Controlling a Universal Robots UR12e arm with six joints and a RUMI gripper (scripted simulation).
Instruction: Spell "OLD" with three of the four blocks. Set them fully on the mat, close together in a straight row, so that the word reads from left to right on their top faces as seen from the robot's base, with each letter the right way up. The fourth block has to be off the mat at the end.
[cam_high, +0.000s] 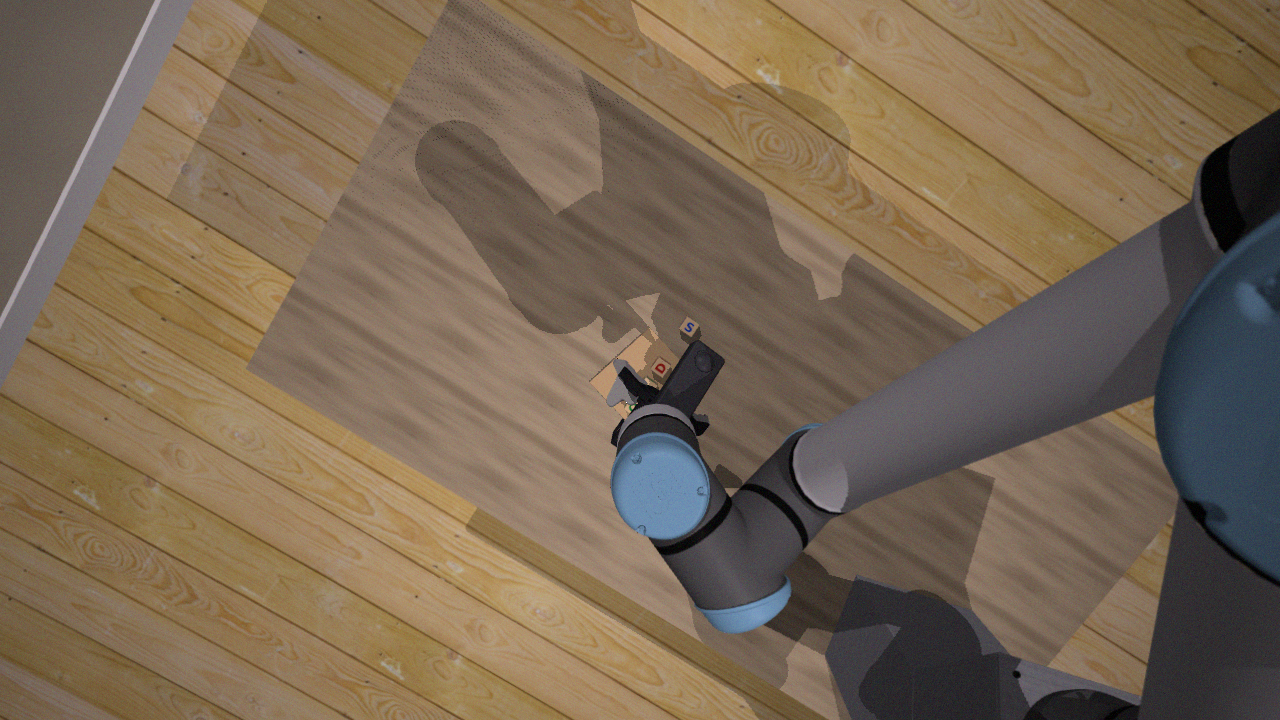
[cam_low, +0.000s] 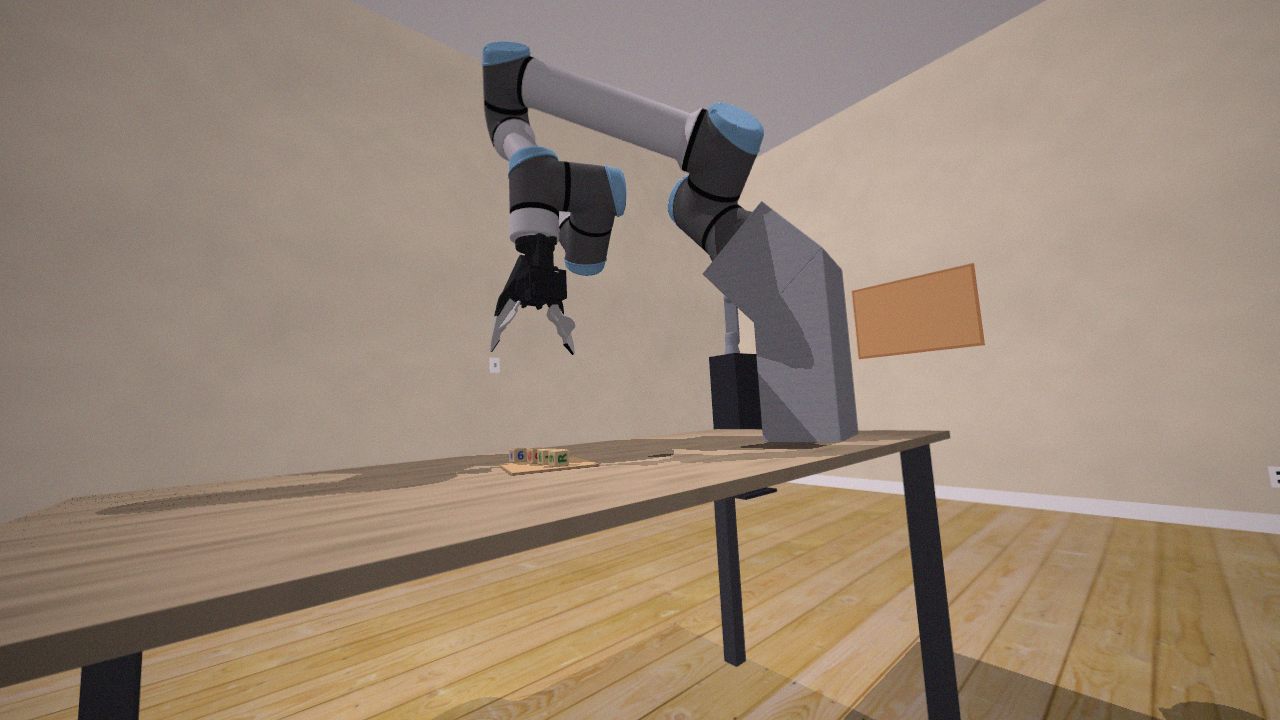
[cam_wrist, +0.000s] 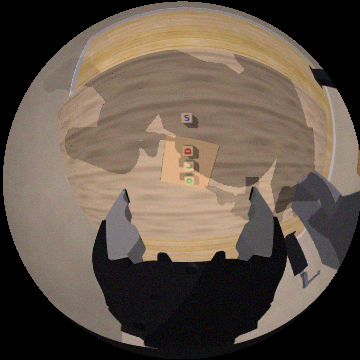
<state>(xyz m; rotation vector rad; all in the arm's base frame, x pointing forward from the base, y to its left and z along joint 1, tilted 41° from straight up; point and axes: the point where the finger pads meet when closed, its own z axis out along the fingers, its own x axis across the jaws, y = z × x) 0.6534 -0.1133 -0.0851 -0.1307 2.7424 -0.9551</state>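
In the wrist view the D block (cam_wrist: 188, 151) (cam_high: 660, 368), L block (cam_wrist: 189, 166) and O block (cam_wrist: 189, 180) stand in a nearly straight row on the mat (cam_wrist: 172, 159) (cam_high: 603, 378) (cam_low: 581, 464), with small gaps. From the base side the order is O, L, D. O is close to the mat's edge. The letters' exact turn is too small to judge. The S block (cam_wrist: 186, 118) (cam_high: 689, 327) stands off the mat, beyond D. My gripper (cam_low: 532, 351) (cam_wrist: 189, 189) is wide open and empty, well above the blocks. In the top view the arm hides L and most of O.
The grey robot pedestal (cam_high: 845, 640) (cam_low: 796, 358) (cam_wrist: 325, 215) stands at the table's base end. The wooden table (cam_high: 375, 358) (cam_low: 268, 537) carries the mat and blocks, and the arm's shadow falls across it. An orange board (cam_low: 917, 310) hangs on the wall.
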